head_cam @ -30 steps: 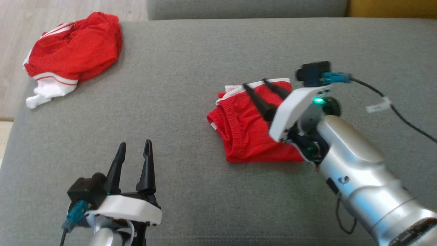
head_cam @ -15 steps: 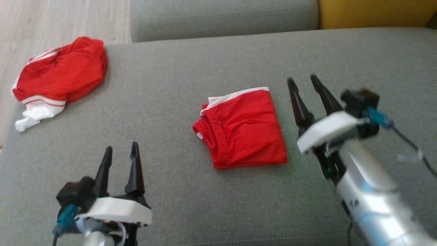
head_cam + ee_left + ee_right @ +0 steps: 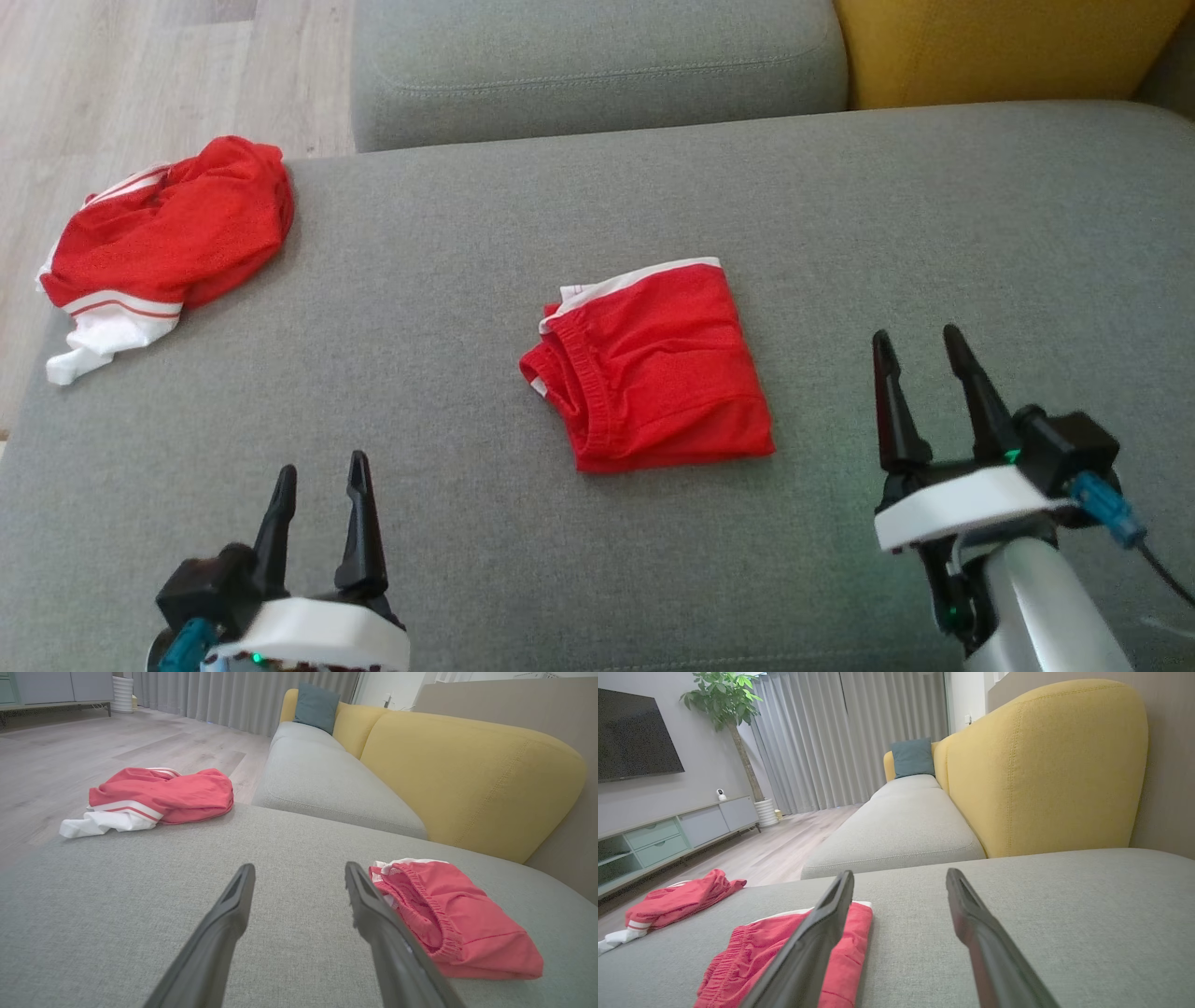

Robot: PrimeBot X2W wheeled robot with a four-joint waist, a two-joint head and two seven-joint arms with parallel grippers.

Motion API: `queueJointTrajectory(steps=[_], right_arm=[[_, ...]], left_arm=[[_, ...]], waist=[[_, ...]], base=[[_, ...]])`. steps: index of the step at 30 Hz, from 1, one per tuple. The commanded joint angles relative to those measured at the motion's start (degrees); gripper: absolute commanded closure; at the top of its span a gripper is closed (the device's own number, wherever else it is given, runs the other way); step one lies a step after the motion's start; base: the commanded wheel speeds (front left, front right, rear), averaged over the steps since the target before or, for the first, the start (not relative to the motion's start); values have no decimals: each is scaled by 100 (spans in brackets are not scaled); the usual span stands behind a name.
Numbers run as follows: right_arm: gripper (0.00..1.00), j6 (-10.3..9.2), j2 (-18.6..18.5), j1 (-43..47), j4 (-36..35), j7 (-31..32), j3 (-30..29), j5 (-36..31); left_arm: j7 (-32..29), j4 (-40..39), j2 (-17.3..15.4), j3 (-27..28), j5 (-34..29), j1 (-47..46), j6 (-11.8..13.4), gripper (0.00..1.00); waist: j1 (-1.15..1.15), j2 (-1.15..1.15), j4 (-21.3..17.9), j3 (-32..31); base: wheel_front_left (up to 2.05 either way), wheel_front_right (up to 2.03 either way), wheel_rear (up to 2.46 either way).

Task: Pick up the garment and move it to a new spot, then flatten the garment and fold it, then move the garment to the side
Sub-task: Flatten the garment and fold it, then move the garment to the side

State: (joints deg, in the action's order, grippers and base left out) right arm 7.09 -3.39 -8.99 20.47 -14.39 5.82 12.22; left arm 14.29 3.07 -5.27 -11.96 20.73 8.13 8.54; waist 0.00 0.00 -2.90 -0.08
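The garment [image 3: 649, 364], thin red shorts folded into a near-square, lies mid-way across the coarse grey sofa seat [image 3: 467, 233]. Its gathered elastic waistband faces the robot's left and its white trim faces the yellow backrest [image 3: 1008, 47]. The left end effector [image 3: 321, 465] and right end effector [image 3: 917, 336] flank it, fingers apart and empty. A crumpled red-and-white heap of cloth [image 3: 163, 243] sits at the far left corner.

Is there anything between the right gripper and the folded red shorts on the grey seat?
Nothing visible. Bare grey seat cushion lies between the right gripper and the folded red shorts. The crumpled red and white garment lies apart, at the cushion's far left corner.
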Motion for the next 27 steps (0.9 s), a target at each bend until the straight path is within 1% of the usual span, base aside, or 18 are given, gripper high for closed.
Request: queueJointTrajectory(steps=[1, 11, 27], right_arm=[[0, 40, 48, -187, -246, -60, 159, 24], [0, 40, 50, 65, -572, 33, 162, 97], [0, 40, 51, 99, -560, 272, 116, 10]], left_arm=[[70, -205, 17, 238, -53, -174, -16, 0], [71, -176, 107, 312, -171, -139, -130, 0], [71, -124, 181, 405, -285, -189, -228, 0]], waist=[[0, 0, 0, -1], [0, 0, 19, -7], [0, 0, 43, 39]], base=[[0, 0, 0], [0, 0, 0], [0, 0, 0]])
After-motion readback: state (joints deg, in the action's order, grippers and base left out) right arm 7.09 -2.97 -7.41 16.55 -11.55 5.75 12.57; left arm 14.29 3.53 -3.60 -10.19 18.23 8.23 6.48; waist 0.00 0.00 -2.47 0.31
